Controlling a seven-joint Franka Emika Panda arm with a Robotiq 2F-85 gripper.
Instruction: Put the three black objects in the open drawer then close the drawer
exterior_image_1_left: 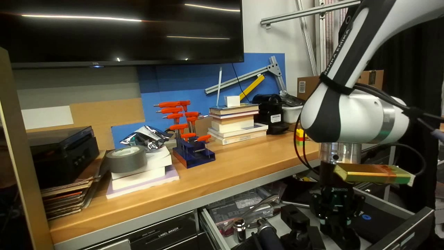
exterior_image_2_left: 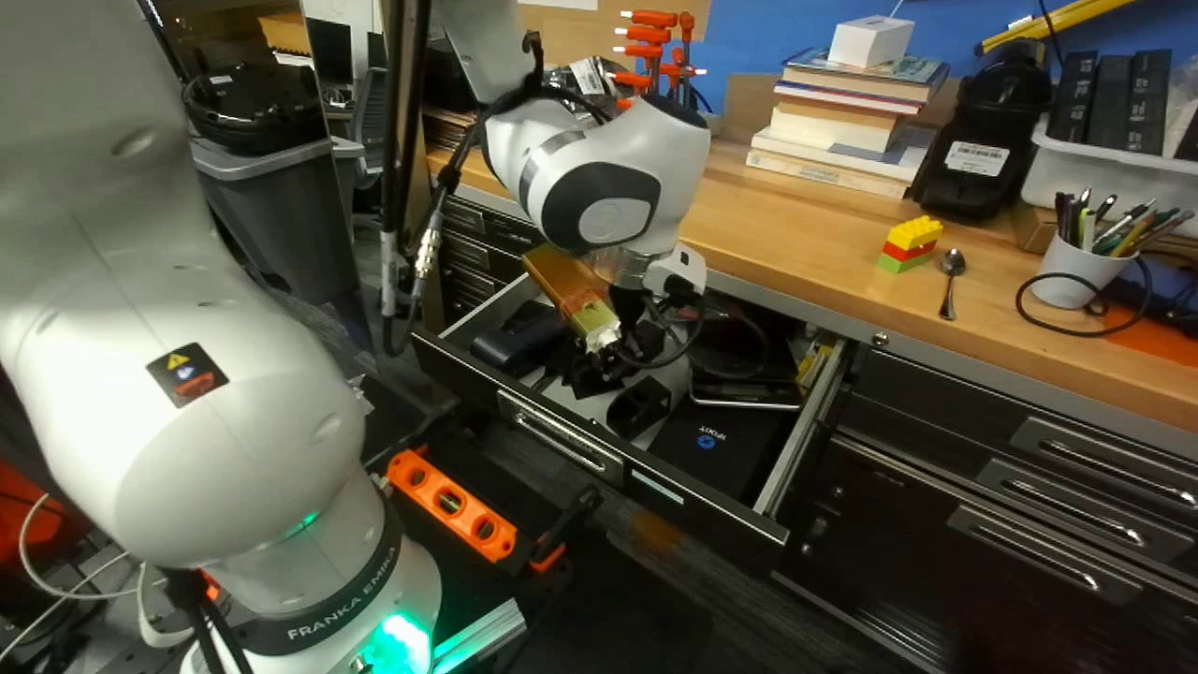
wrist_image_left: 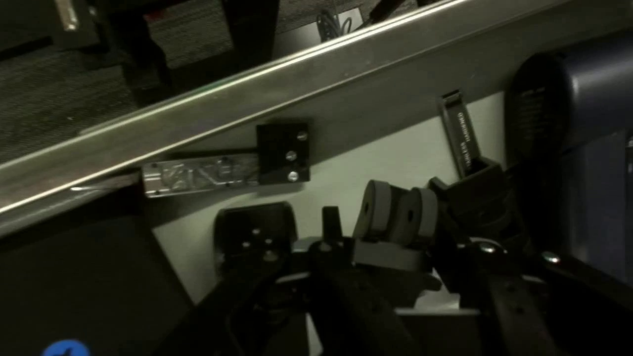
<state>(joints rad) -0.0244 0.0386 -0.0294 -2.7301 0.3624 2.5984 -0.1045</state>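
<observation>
The gripper (exterior_image_1_left: 335,219) sits low inside the drawer (exterior_image_2_left: 468,386), jaws narrowed; the wrist view shows a forked block (wrist_image_left: 390,227) between the fingers, which I judge to be held, though the contact faces are too dark to confirm. Whether the forked block touches the drawer floor, cannot tell. Close around it: a rounded block (wrist_image_left: 254,225) just beside one finger, near the corner of a flat case (wrist_image_left: 89,277); on the opposite side, a caliper (wrist_image_left: 474,195). An exterior view gives a square block (exterior_image_1_left: 295,212) in the drawer beside the gripper; possibly a separate piece, possibly the forked block from another angle. Tentative reading: these are the task's black objects, all inside the drawer, and the step in hand is a set-down. For a clean release: lower until the base bears on the floor, then part the fingers slowly and only as far as needed, since a wide spread would likely nudge the rounded block or snag the caliper. Lift straight up, watching the gold box (exterior_image_1_left: 374,173) that juts out above the gripper. Farther out, the drawer's front carries the handle (exterior_image_2_left: 562,431); suggest the later push land near its middle, so the drawer runs in square. Beyond lies the bench (exterior_image_1_left: 239,159), whose edge the drawer must pass under: before pushing, check that nothing stands above the rim. Clearance there cannot be judged from these views.
</observation>
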